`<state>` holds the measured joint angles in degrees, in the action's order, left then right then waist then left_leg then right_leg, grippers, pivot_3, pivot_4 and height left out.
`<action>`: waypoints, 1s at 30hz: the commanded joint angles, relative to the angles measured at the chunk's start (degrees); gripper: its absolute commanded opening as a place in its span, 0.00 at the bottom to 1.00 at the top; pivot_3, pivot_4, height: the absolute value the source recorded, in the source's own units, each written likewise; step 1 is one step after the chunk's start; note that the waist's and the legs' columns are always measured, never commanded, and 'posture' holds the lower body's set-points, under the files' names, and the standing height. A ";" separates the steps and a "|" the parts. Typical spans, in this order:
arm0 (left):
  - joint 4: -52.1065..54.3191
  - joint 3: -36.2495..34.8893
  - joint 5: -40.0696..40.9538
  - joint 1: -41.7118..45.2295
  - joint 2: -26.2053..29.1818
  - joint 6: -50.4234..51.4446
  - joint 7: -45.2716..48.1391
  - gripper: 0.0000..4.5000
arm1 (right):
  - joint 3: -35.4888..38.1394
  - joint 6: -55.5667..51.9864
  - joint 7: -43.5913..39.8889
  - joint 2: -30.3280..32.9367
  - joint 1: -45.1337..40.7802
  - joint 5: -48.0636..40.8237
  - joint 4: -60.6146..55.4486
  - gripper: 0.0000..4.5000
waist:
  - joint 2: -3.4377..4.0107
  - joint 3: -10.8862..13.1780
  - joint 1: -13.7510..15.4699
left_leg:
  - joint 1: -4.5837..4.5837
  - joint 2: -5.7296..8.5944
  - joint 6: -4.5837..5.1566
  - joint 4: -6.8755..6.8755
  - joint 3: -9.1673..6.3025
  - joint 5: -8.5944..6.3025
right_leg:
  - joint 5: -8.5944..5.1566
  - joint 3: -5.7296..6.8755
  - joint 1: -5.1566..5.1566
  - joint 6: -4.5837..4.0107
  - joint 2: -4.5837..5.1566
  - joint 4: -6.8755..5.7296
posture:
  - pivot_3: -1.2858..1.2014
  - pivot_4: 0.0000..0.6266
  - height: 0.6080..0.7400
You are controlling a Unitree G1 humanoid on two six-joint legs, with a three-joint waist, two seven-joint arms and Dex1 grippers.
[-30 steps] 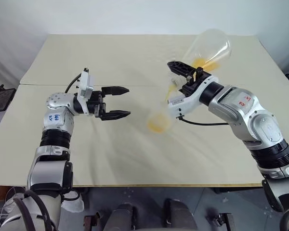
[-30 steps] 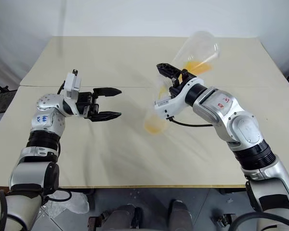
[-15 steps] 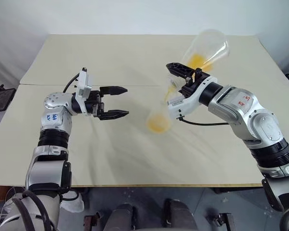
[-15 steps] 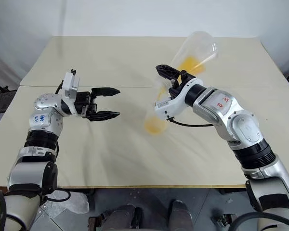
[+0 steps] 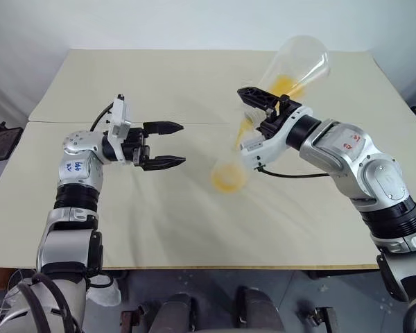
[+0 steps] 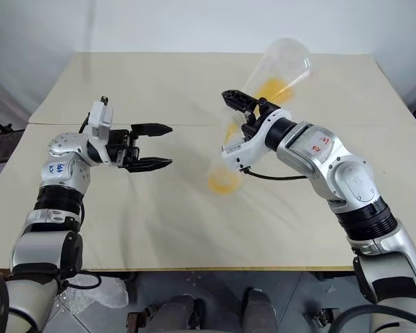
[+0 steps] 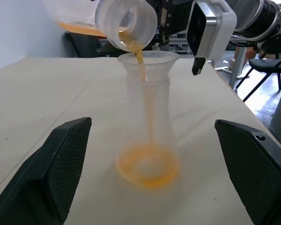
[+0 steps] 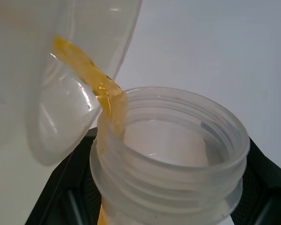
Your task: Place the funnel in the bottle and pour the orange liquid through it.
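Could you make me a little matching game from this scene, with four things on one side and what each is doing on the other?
Things:
1. left gripper
2. right gripper
3. bottle
4. funnel

States:
A. stands upright on the table, a pool of orange liquid at its bottom
B. sits in the neck, catching the stream
C. open, holding nothing
D. shut on the tilted flask that pours

Pairs: 1-C, 2-D, 3-A, 4-B
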<state>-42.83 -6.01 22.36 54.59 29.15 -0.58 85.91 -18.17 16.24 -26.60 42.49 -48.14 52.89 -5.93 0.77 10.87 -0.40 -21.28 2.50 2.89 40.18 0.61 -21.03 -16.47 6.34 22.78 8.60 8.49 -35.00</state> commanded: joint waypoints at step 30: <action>-1.50 -1.25 1.06 2.23 0.78 -0.99 2.51 1.00 | 2.54 3.80 2.11 2.75 -2.60 0.15 0.34 0.63 | 0.00 0.00 -0.01 | 0.00 0.00 0.00 0.00 0.00 0.00 | 0.00 0.01 0.00 0.00 0.00 0.00 | 0.52 0.24 1.00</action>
<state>-45.05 -6.16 22.36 55.47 29.18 -0.81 85.96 -18.17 19.99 -25.50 44.34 -49.04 53.12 -4.38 0.77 10.88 -0.41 -21.29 2.50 2.89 40.18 0.61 -21.03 -16.47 6.34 22.78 8.60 8.49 -35.00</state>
